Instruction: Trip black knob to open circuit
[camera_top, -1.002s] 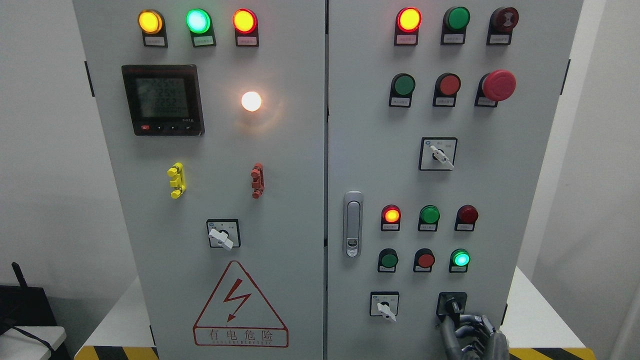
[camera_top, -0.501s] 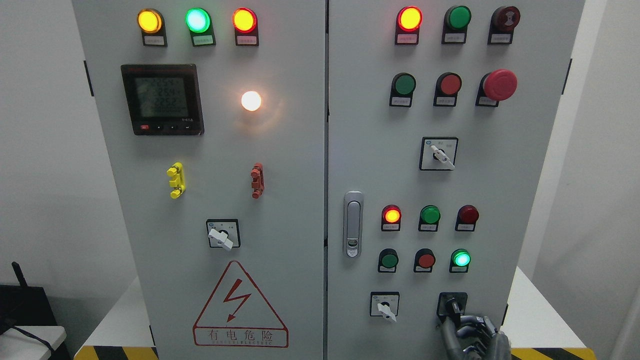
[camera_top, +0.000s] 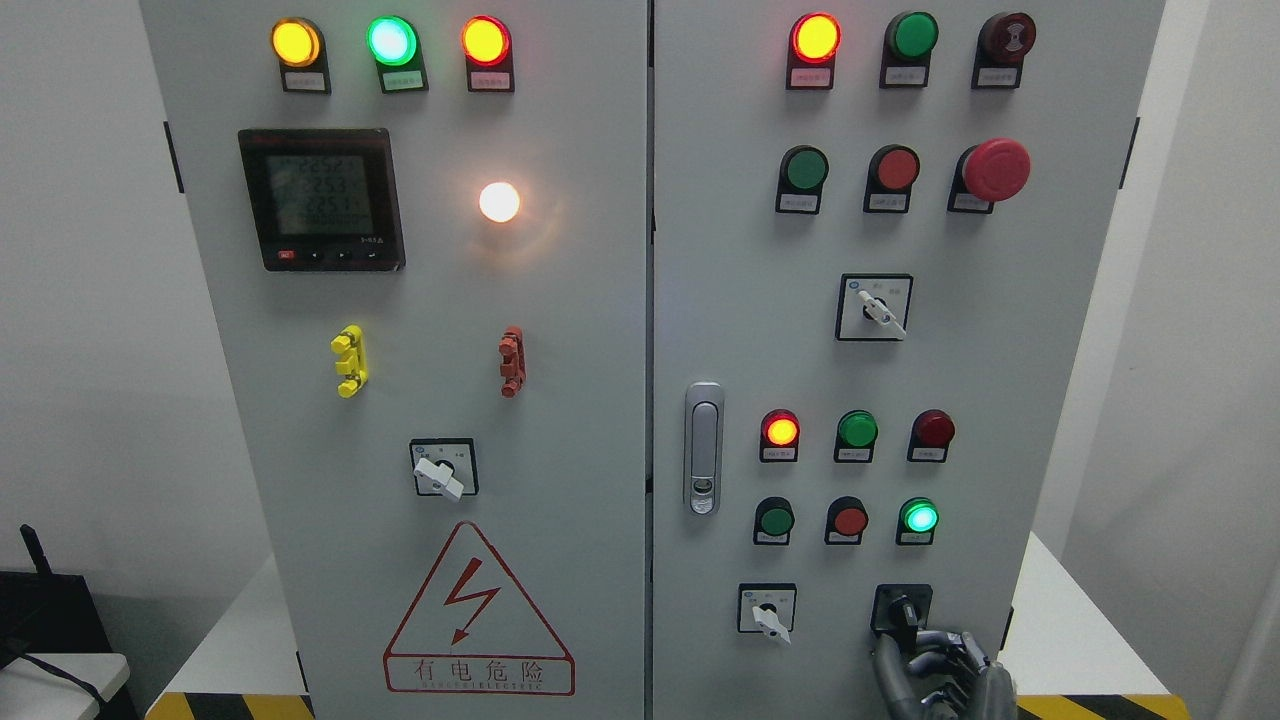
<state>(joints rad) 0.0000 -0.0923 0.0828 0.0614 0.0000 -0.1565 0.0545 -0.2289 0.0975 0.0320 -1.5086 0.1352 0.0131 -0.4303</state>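
Note:
The black knob (camera_top: 903, 609) sits on a black square plate at the lower right of the right cabinet door, its lever pointing down and slightly right. My right hand (camera_top: 935, 668) comes up from the bottom edge just under it. The thumb (camera_top: 884, 668) stands left of the lever's lower tip and the curled fingers (camera_top: 945, 648) close in from the right, so the tip lies between them. The left arm is out of view.
A white selector switch (camera_top: 768, 612) sits left of the knob. Above it are a lit green button (camera_top: 919, 518), a red button (camera_top: 850, 520) and a dark green button (camera_top: 775, 520). The door latch (camera_top: 703, 448) is near the door's left edge. Yellow-black hazard tape (camera_top: 1090, 706) marks the base.
The whole view has slid a few pixels to the left. The right hand stays at the knob's lower tip, and the lever's angle looks the same.

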